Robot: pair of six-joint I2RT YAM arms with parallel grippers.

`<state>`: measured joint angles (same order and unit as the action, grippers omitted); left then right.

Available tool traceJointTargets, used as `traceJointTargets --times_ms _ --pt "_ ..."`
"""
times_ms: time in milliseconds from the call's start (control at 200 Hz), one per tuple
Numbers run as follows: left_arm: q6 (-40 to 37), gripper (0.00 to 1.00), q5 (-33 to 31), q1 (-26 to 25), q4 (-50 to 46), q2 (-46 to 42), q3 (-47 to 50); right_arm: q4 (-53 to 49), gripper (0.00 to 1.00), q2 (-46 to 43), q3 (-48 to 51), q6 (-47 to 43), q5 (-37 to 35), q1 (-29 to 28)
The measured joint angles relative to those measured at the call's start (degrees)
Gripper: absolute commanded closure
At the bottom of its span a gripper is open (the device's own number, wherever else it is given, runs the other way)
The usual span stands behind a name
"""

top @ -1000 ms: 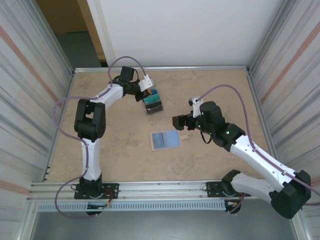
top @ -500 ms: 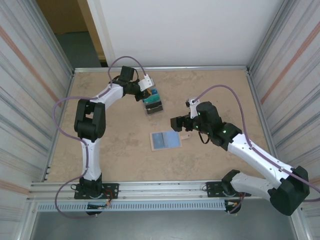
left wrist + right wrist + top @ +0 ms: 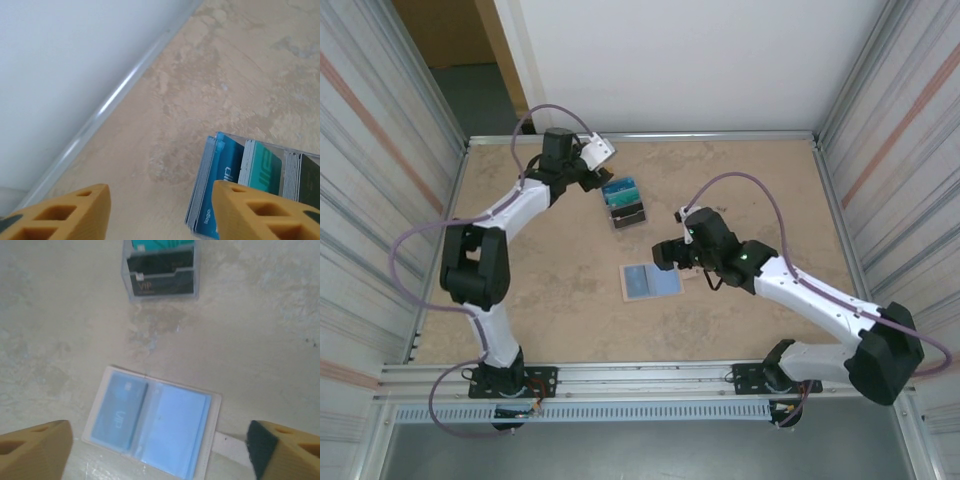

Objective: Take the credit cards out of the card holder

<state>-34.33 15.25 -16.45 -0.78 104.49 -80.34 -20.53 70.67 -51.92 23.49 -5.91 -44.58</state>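
Observation:
The card holder (image 3: 650, 282) lies open on the table, pale-blue lining up, its tan tab (image 3: 231, 445) pointing right. One blue credit card (image 3: 118, 415) marked VIP sits in its left pocket. Other credit cards (image 3: 625, 203), blue, teal and black, stand on edge in a small clear box (image 3: 160, 287). My right gripper (image 3: 665, 252) hovers open well above the holder's far right edge; in the right wrist view the right gripper (image 3: 160, 452) straddles the holder. My left gripper (image 3: 598, 153) is open and empty, back-left of the box; the blue cards (image 3: 220, 185) stand by its right finger (image 3: 260, 212).
A metal rail and white wall (image 3: 75, 75) run along the table's back edge close behind the left gripper. Corrugated side walls (image 3: 390, 180) enclose the table. Bare tabletop (image 3: 750, 190) lies to the right of the card box.
My left gripper has opened and pulled back-left from the card box. The right arm has swung left and come over the card holder.

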Motion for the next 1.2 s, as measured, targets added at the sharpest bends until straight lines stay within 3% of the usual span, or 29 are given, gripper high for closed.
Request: traceJointTargets --times_ms 25,40,241,336,446,631,817,1198 --pt "1.92 0.04 -0.92 0.00 0.98 -1.55 1.49 -0.52 0.18 0.96 -0.61 0.44 -0.35 -0.52" --pt "2.47 0.02 -1.27 0.00 1.49 -2.60 2.40 -0.79 0.19 1.57 -0.92 0.44 -0.42 -0.79" --pt "17.66 0.01 -6.67 0.00 9.38 -16.79 16.72 -2.73 0.33 8.85 -3.98 1.99 -1.36 -5.03" --pt "23.98 0.01 -8.63 -0.07 12.11 -23.21 24.52 -3.10 0.45 12.44 -5.49 2.45 -0.87 -6.86" --pt "29.40 0.01 -12.24 -0.94 13.22 -29.64 32.33 -3.61 0.50 17.25 -7.82 2.89 -0.20 -8.92" --pt "36.39 0.02 -16.96 -1.79 13.70 -38.27 41.53 -5.01 0.52 25.00 -12.39 2.84 0.37 -11.85" --pt "39.23 0.01 -18.38 -1.79 12.79 -43.56 44.68 -6.03 0.54 31.78 -15.85 2.32 1.07 -13.25" --pt "40.87 0.01 -18.38 -1.79 12.55 -45.81 47.12 -7.06 0.52 36.98 -17.53 1.49 1.01 -13.16"
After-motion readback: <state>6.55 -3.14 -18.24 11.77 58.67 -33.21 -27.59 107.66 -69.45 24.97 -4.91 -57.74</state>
